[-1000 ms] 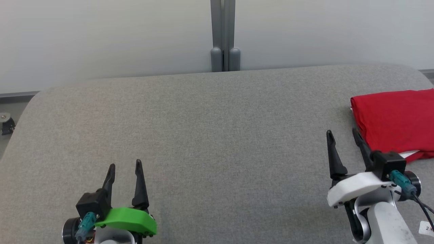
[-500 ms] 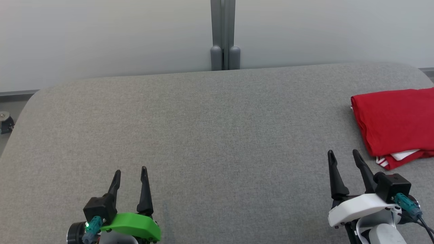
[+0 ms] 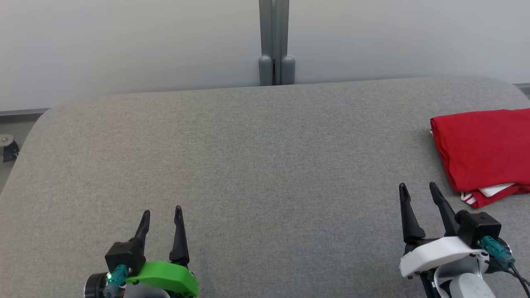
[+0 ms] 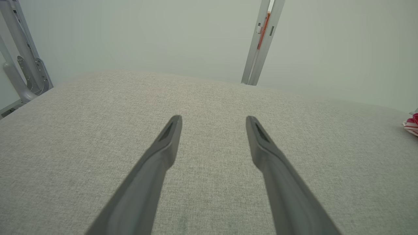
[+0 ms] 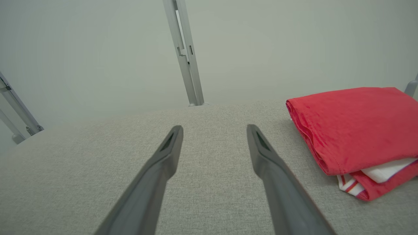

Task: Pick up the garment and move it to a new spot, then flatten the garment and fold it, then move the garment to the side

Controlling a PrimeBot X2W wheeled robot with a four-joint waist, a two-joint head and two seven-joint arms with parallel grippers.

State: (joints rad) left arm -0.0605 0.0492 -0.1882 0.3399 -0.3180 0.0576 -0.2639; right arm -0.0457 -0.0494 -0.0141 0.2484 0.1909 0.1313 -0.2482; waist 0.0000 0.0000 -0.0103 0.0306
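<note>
The garment [image 3: 482,149] lies folded at the right side of the grey table [image 3: 256,157], bright red with a white, red-striped sleeve edge peeking out at its near corner. In the right wrist view the garment [image 5: 352,127] sits to the right of my fingers. My right gripper [image 3: 417,188] stands open, just left of and nearer than the garment, not touching it. My left gripper [image 3: 162,213] is open at the lower left, holding nothing. A sliver of the garment [image 4: 412,124] shows at the far right of the left wrist view.
A grey metal post [image 3: 273,41] rises behind the table's far edge against a pale wall. A small caster [image 3: 8,149] shows off the table's left edge. The table's corners are rounded.
My right gripper has drawn back toward me, away from the garment's near left corner. The left gripper has also pulled back slightly. The garment has stayed in place.
</note>
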